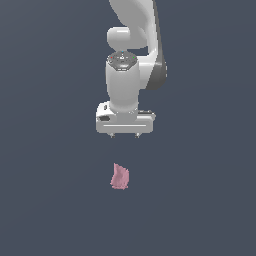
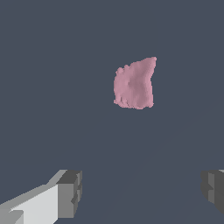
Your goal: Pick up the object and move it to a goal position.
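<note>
The object is a small pink jagged-topped lump (image 1: 119, 177) lying on the flat dark grey floor. It also shows in the wrist view (image 2: 134, 84). My white gripper (image 1: 125, 135) hangs above it, pointing down, with a clear gap between its fingertips and the lump. The jaws stand wide apart and hold nothing. In the wrist view the gripper (image 2: 142, 190) shows two grey fingertips (image 2: 70, 192) spread far apart, and the lump lies apart from them, not between them.
The dark grey floor (image 1: 50, 200) spreads all around the lump. The white arm (image 1: 135, 30) rises above the gripper at the top of the exterior view. No goal marker shows.
</note>
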### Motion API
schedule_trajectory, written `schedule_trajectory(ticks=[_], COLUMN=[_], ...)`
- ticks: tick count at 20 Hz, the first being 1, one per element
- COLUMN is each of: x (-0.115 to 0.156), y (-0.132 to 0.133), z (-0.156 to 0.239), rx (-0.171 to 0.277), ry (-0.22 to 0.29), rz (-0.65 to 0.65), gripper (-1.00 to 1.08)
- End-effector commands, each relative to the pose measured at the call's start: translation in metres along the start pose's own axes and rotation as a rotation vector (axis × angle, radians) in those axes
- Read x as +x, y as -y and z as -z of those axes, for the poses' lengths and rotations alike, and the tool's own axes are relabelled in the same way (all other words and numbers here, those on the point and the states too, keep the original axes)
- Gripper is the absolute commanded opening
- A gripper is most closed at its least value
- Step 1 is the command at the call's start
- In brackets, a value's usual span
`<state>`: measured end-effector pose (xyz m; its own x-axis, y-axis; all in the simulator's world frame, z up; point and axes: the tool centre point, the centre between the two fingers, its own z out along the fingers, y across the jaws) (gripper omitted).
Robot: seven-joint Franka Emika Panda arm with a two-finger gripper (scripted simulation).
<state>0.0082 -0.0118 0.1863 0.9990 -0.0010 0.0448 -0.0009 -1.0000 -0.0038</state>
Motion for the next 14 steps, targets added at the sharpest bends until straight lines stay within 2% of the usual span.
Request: schedule_trajectory(ticks=[1,9,14], x=[0.000,-0.001,-0.001], y=[0.000,0.019,0.020], z=[0.000,0.000,0.000], rx=[0.000,0.018,0.019], ry=[0.000,-0.008,-0.009], rz=[0.000,0.025,0.026], gripper=[1.00,1.00,1.00])
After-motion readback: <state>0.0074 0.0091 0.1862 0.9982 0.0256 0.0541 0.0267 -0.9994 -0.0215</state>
